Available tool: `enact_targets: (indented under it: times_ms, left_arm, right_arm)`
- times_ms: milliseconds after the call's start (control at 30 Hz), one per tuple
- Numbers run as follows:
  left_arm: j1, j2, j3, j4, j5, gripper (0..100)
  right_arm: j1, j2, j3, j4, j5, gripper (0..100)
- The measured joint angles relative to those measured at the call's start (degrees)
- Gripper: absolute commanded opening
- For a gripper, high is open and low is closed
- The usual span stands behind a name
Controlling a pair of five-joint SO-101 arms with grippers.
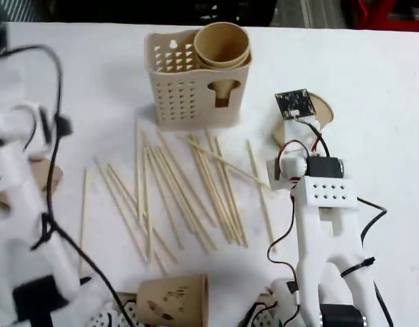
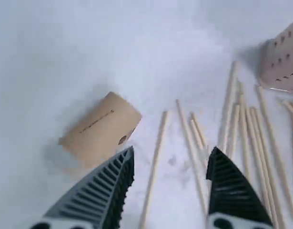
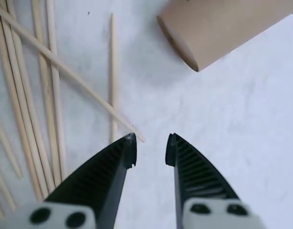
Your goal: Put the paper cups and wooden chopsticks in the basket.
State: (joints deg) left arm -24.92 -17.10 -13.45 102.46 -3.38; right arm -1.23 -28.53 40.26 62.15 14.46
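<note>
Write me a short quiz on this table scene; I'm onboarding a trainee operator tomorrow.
1. True or false: the basket already holds a paper cup.
2. The left gripper is: A open, B shut on a chopstick, C shut on a cup.
3. Fill in: the loose paper cup near the right gripper lies on its ____.
Key: 1 true; 2 A; 3 side.
</note>
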Motion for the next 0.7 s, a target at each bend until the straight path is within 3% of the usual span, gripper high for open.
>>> enact_targets:
  times_ms: [133, 433, 700]
  left_arm:
    - [-8.1, -6.4, 9.9, 0.0, 0.0, 37]
    - [-22.8, -12.4, 29.6, -2.3, -4.7, 37]
    - [-27.1, -12.5, 46.3, -17.8, -5.8, 37]
  right_arm:
    - [0.0, 0.0, 0.0, 0.0, 0.0, 11.2]
    - [0.0, 0.0, 0.0, 0.0, 0.0, 11.2]
    - [0.0, 0.0, 0.0, 0.0, 0.0, 11.2]
